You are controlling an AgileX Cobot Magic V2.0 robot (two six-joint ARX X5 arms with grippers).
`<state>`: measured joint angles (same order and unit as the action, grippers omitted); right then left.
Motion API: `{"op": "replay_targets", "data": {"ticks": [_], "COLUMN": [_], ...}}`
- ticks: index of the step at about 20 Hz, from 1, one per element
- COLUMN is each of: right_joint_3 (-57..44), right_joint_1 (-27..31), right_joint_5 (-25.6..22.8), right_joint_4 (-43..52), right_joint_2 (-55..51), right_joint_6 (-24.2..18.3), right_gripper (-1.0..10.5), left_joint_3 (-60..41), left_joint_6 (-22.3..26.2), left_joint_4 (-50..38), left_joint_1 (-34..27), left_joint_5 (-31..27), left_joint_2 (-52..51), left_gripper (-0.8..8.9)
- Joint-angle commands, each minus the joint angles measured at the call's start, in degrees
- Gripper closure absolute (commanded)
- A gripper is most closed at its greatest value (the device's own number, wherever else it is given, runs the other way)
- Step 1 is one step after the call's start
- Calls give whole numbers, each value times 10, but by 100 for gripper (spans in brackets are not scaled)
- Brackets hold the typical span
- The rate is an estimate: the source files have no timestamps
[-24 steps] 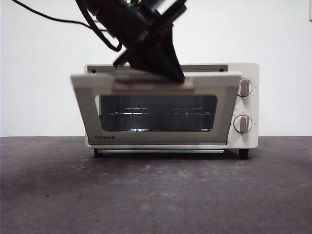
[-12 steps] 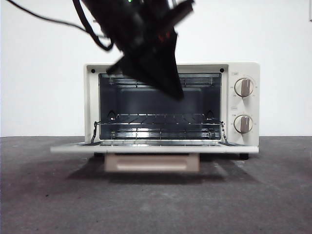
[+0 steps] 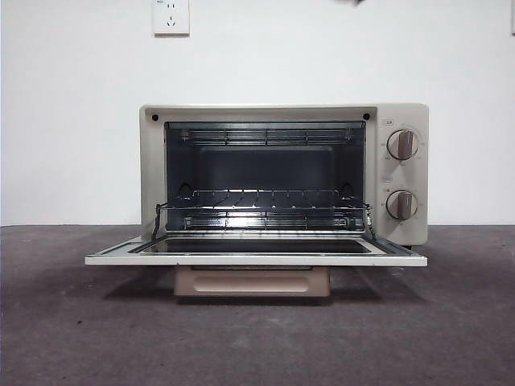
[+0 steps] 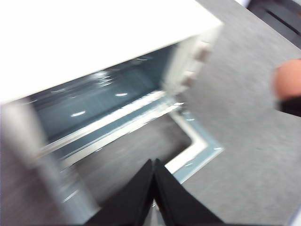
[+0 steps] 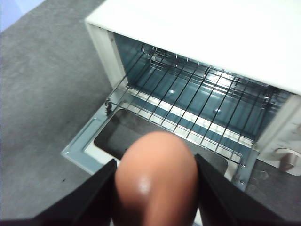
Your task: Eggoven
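Observation:
The cream toaster oven stands in the middle of the front view with its door folded down flat and the tan handle hanging below it. The wire rack inside is bare. My right gripper is shut on the orange-brown egg and holds it above and in front of the open door. My left gripper is shut and empty, above the open door; its view is blurred. The egg also shows at the edge of the left wrist view. No gripper shows in the front view.
Two knobs sit on the oven's right panel. A wall socket is on the white wall behind. The dark grey table stretches in front of and beside the oven.
The door swung from partly open down to flat. The dark arm that was at the handle rose out of the front view.

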<state>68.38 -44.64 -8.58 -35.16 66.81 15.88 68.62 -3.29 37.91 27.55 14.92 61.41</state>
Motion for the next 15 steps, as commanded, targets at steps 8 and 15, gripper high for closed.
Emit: {"op": "replay_targets", "data": {"ticks": [8,15], "right_joint_3": [-50,-50], "right_joint_1": [80,104], "right_joint_5": [63,76], "right_joint_4": [177,269], "right_joint_2": [147,257], "right_joint_6": [-7,-7], "right_gripper": [944,944], "left_joint_3": [-132,-133], "left_joint_6": [9,9], "left_joint_4": [38,82], "left_joint_1": [-86,-87], "left_joint_5": [17,17], "left_joint_2": [-203,-284], "left_gripper": [807,807]}}
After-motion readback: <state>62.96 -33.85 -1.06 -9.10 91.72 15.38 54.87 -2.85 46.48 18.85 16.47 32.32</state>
